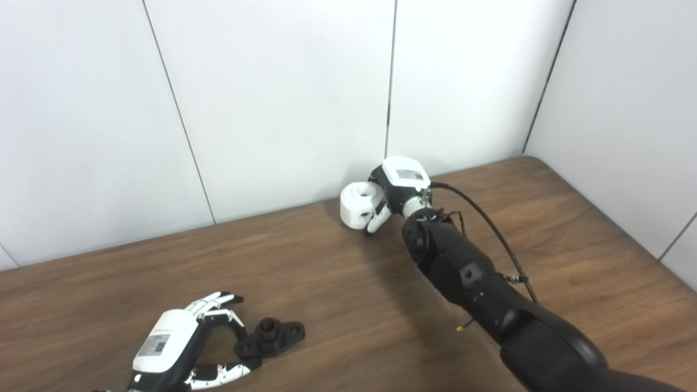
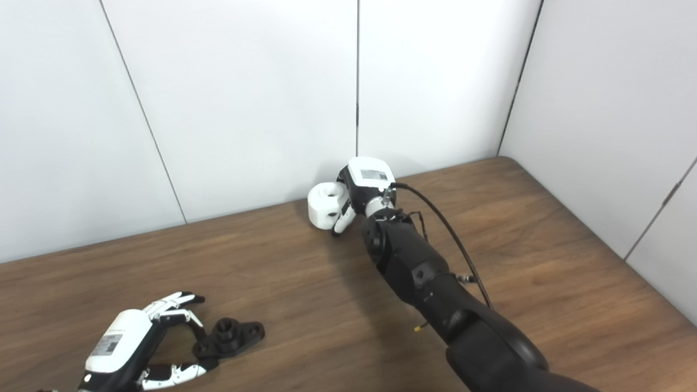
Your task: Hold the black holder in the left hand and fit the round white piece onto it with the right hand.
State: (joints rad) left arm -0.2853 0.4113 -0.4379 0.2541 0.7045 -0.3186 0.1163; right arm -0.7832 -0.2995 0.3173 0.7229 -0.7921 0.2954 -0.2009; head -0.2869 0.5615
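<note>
At twelve o'clock the right hand (image 1: 393, 191) curls its fingers around the round white piece (image 1: 359, 204); at seven o'clock the left hand's (image 1: 182, 340) spread fingers bracket the black holder (image 1: 270, 337).

A black holder (image 1: 270, 336), a flat elongated plate with a raised round boss at its middle and a hole in each rounded end, lies flat on the wood surface at the lower left of the frame. The round white piece (image 1: 360, 204), a squat cylinder with a dark hole in its upward-tilted top face, sits just above the frame's centre, well apart from the holder and close to the pale wall.
</note>
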